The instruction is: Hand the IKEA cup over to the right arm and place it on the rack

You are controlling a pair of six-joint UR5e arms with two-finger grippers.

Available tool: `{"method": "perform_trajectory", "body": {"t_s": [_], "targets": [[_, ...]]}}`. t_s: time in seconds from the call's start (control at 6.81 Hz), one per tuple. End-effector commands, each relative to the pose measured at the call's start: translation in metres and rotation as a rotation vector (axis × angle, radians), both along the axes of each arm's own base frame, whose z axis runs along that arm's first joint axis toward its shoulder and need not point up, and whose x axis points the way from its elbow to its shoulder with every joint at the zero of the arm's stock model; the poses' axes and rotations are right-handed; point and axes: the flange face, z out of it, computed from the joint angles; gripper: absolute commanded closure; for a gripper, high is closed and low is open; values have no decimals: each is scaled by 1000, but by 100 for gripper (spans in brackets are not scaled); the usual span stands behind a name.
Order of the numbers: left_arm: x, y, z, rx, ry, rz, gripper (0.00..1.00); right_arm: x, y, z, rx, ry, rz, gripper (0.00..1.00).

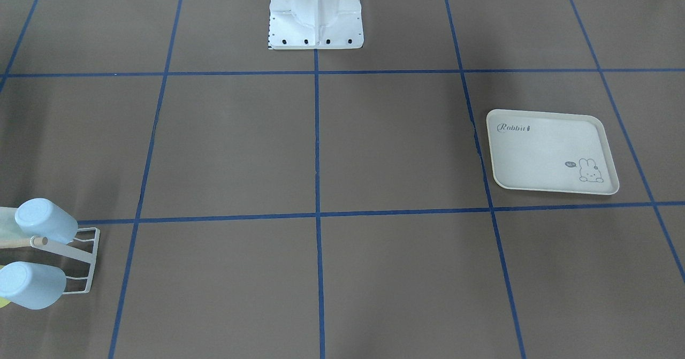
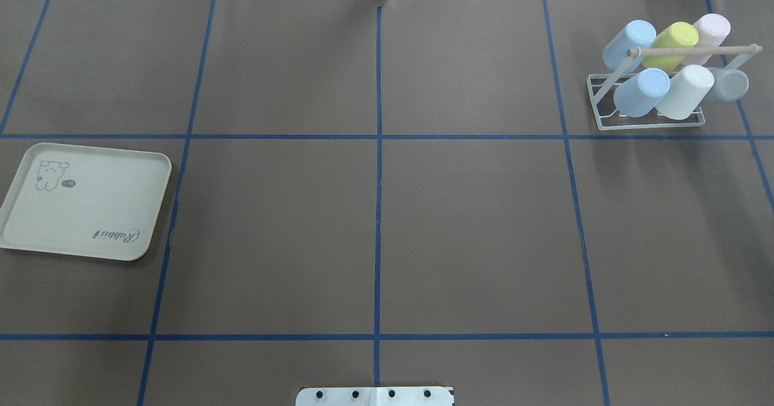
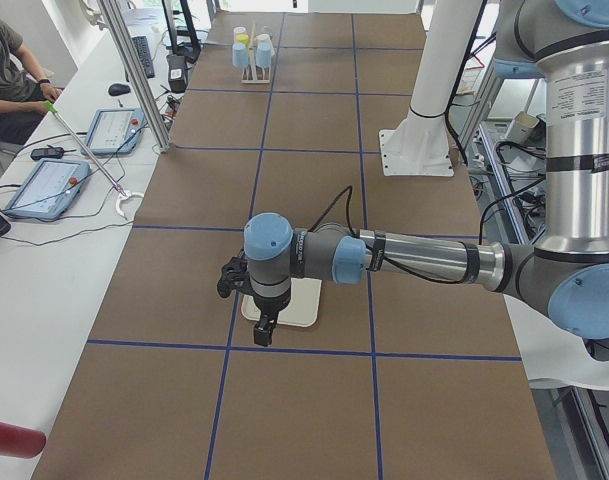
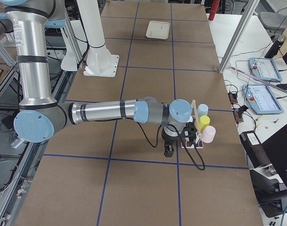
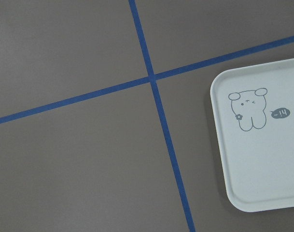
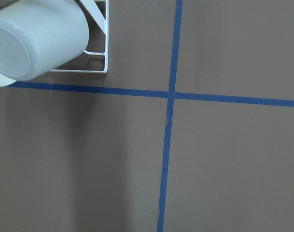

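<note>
- On the small white wire-frame rack [image 2: 650, 126], in the upper right of my overhead view, I count six tilted with their bases up. A light blue plastic cup [image 2: 629, 44], a yellow cup [image 2: 670, 44] and a pink cup [image 2: 710, 31] form the far row. A second light blue cup [image 2: 642, 92], a cream cup [image 2: 685, 91] and a grey cup [image 2: 725, 86] form the near row.
- I cannot tell which of them is the task's cup; none is in either gripper.
- The rack's light wooden dowel [image 2: 692, 49] runs level across the top, above the far row.
- In my right side view the right gripper [image 4: 168, 151] points down at the centre of the frame, just beside the rack. I cannot tell whether it is open or closed.
- Its wrist camera shows a rack corner and one pale cup at the upper left.
- In my left side view the left gripper [image 3: 263, 335] points down at the edge of the cream rectangular rabbit-print tray [image 2: 84, 212]. Its state I cannot tell either.
- That tray lies flat at the overhead view's left edge, well apart from the rack.
- Everything rests on the brown counter [image 2: 471, 224], gridded with blue tape.
</note>
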Motion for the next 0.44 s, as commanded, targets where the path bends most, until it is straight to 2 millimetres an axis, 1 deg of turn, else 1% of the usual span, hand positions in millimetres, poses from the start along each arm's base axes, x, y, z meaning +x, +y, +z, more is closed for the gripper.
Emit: {"method": "perform_trajectory", "body": {"t_s": [0.0, 0.29], "targets": [[0, -1, -5, 11, 0, 0, 0, -2, 15, 13, -31, -34, 3, 0], [0, -1, -6, 11, 0, 0, 0, -2, 16, 18, -28, -36, 5, 0]]}}
